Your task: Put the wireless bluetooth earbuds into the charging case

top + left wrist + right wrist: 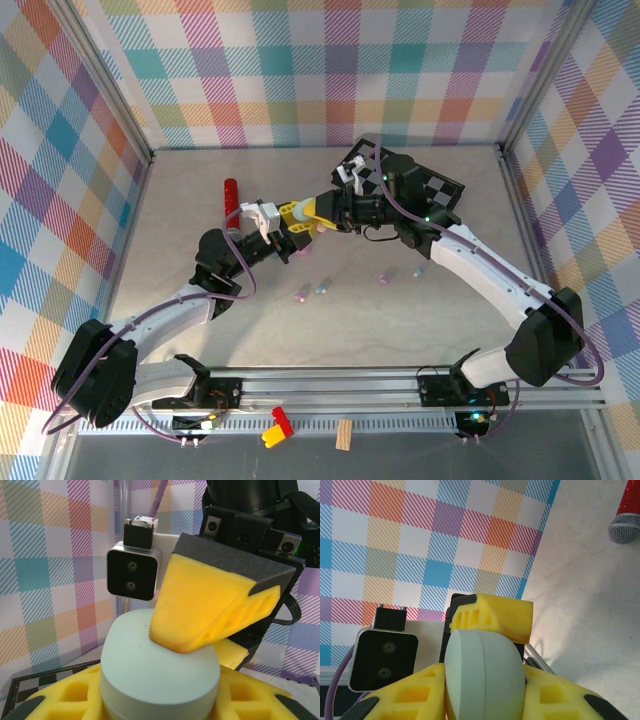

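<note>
Holding: I have the pale mint, pebble-shaped plastic charging case (150,665) up in the air, where my two arms meet.
Left gripper (288,220): its yellow fingers hug the case from both sides, so the case cannot slip down.
Right gripper (322,210): it pinches the same case at the rim, with one yellow finger lying on top. I think that is to pull the lid up.
Lid: it looks closed to me. I see just a thin line round the case.
Earbuds: the tiny pastel plastic earbuds (322,289) lie loose on the grey table (200,270), under the arms and well apart from the case. None is in yet.
Next: I think the case must open first.
Risk: with one grip opening, the smooth case could pop out.
</note>
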`<action>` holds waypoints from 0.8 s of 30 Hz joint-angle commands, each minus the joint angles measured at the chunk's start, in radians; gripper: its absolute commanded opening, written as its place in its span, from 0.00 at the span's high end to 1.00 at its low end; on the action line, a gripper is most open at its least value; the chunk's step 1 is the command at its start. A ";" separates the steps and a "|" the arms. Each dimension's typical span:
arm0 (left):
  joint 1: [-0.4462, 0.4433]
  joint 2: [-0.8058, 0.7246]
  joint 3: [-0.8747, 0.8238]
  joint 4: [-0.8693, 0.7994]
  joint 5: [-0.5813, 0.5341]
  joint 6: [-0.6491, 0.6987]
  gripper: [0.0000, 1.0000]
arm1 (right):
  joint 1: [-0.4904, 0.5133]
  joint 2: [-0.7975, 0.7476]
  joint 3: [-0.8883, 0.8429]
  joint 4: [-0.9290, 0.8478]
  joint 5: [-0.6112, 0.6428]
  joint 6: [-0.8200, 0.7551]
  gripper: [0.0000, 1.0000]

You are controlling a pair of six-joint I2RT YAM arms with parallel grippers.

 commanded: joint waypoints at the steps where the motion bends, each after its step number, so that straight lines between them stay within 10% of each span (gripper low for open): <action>1: 0.002 -0.029 -0.007 0.006 0.039 0.006 0.47 | -0.017 -0.039 -0.035 0.029 0.062 -0.022 0.83; 9: 0.019 -0.140 0.005 -0.380 -0.015 0.133 0.02 | -0.146 -0.085 -0.254 0.009 0.274 -0.046 0.85; 24: 0.020 -0.113 0.187 -0.975 -0.294 0.370 0.00 | -0.250 0.323 -0.211 0.034 0.364 -0.107 0.84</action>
